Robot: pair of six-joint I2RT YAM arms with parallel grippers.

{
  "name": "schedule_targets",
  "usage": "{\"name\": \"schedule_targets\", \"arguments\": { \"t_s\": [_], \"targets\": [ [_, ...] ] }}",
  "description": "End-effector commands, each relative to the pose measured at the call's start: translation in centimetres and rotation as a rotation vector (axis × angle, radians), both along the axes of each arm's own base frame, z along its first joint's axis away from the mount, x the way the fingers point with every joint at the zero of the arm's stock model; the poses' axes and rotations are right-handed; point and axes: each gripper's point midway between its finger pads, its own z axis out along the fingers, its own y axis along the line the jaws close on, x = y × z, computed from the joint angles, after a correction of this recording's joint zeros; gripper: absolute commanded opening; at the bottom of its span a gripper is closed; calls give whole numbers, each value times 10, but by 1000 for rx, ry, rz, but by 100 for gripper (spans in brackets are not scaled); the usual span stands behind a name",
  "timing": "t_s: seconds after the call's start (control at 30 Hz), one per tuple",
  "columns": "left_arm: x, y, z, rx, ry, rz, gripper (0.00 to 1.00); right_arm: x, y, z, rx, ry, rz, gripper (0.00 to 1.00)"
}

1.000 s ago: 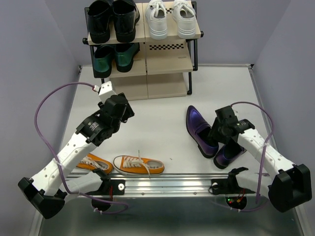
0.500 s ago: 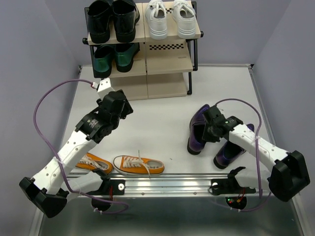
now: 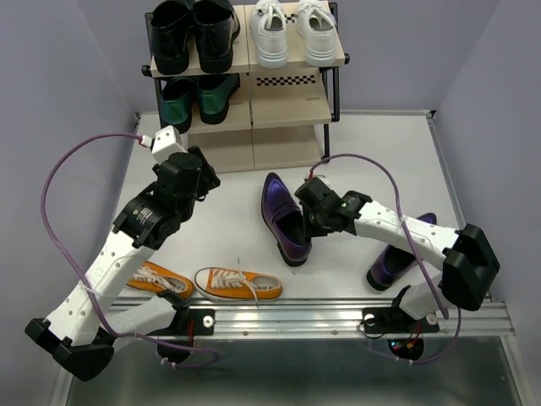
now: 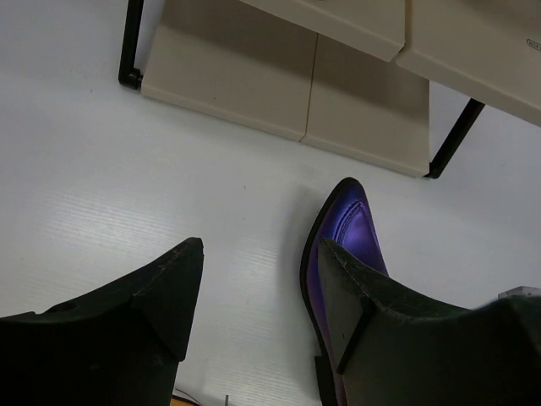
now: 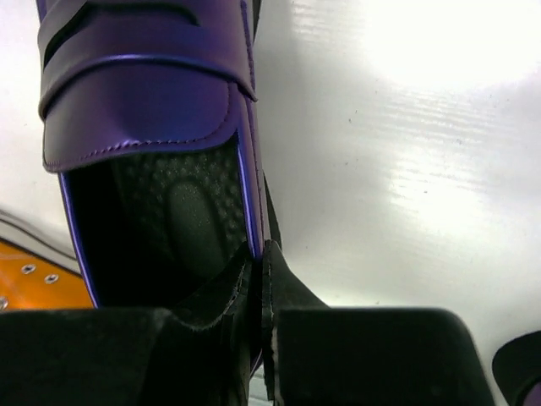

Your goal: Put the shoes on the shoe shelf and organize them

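Centre frame: I'm clamping right gripper (image 5: 260, 269) on sidewall of glossy purple loafer (image 3: 281, 216), for carrying to black-framed beige shoe shelf (image 3: 292, 107); left gripper (image 4: 258, 292) idling, fingers apart.

From above, the right arm (image 3: 406, 233) covered the middle of one loafer (image 3: 385, 269), and the left arm (image 3: 122, 249) hid one end of an orange sneaker (image 3: 165, 281). The shelf (image 3: 287, 110) ran off the top edge. The right wrist view cut off the toe of the other loafer (image 5: 144, 93).
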Motion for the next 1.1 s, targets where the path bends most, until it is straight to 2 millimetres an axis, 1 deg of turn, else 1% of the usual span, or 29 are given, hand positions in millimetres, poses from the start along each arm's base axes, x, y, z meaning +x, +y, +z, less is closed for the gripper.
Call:
{"name": "schedule_targets", "arguments": {
  "t_s": [0.0,0.03,0.07,0.13,0.17,0.2,0.23,0.27,0.3,0.33,0.43,0.47,0.5,0.6,0.63,0.73,0.83,0.9,0.93,0.97,1.0,1.03,1.07],
  "targets": [
    [-3,9,15,-4,-38,26,67,30,20,27,56,-151,21,1],
    [-3,9,14,-5,-37,27,67,31,19,23,52,-153,16,1],
    [-3,9,13,-8,-37,26,67,31,20,21,48,-148,20,4],
    [-3,8,11,-11,-33,26,67,28,19,18,53,-137,17,24],
    [-3,8,11,-12,-32,26,67,27,19,21,65,-140,11,35],
    [-3,8,11,-12,-31,25,67,25,17,18,60,-132,10,47],
    [-3,8,10,-12,-28,27,67,24,15,21,66,-135,7,53],
    [-3,8,9,-13,-28,28,67,21,12,18,62,-128,4,60],
    [-4,8,10,-16,-32,26,67,18,11,17,64,-120,-4,63],
    [-4,9,10,-17,-31,28,67,14,8,18,67,-108,-2,64],
    [-4,9,10,-20,-33,29,67,3,2,11,64,-69,-9,64],
    [-5,9,9,-20,-31,26,67,-1,1,12,75,-63,-8,64],
    [-4,9,9,-22,-33,28,67,-5,-3,6,69,-44,-16,64],
    [-4,7,8,-28,-31,21,67,-13,-7,0,72,-20,-26,63],
    [-4,6,6,-29,-29,21,67,-17,-10,-6,66,-5,-27,63],
    [-3,3,4,-36,-26,13,67,-26,-4,-20,87,33,-13,62],
    [-1,1,2,-40,-22,8,67,-26,-4,-33,73,49,-24,60],
    [-1,0,1,-42,-21,4,67,-26,-2,-37,67,51,-22,46],
    [-1,0,1,-42,-21,4,67,-25,-2,-35,68,42,-25,37],
    [-1,0,2,-42,-21,4,67,-21,-3,-29,68,19,-35,13],
    [-1,0,2,-40,-22,5,67,-17,-3,-24,71,-1,-42,4],
    [-1,0,2,-40,-22,4,67,-16,-6,-15,76,-23,-50,1],
    [-2,0,3,-41,-24,4,67,-12,-8,-8,72,-47,-62,1]
  ]
}}
